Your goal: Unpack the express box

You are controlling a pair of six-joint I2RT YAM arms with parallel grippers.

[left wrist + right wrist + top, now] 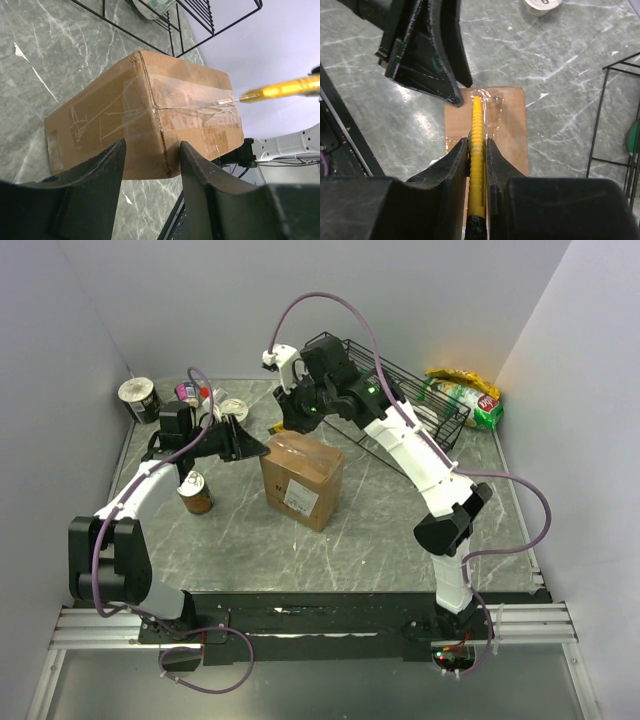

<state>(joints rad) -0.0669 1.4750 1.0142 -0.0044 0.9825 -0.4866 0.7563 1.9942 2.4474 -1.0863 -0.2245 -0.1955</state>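
Observation:
The express box (302,480), a brown carton with clear tape over its top flaps and a white label on its near side, stands mid-table. My right gripper (285,420) is shut on a yellow utility knife (477,125). The knife's blade tip rests on the taped top seam near the box's (510,125) left end. My left gripper (258,447) hovers at the box's upper left edge. In the left wrist view its fingers (152,150) stand apart, with the top left edge of the box (125,130) just beyond the gap. The knife (280,90) comes in from the right there.
A small brown can (196,492) stands left of the box under the left arm. A black wire rack (400,390) sits at the back right, with a snack bag (465,395) beyond it. Cups and tins (140,398) crowd the back left corner.

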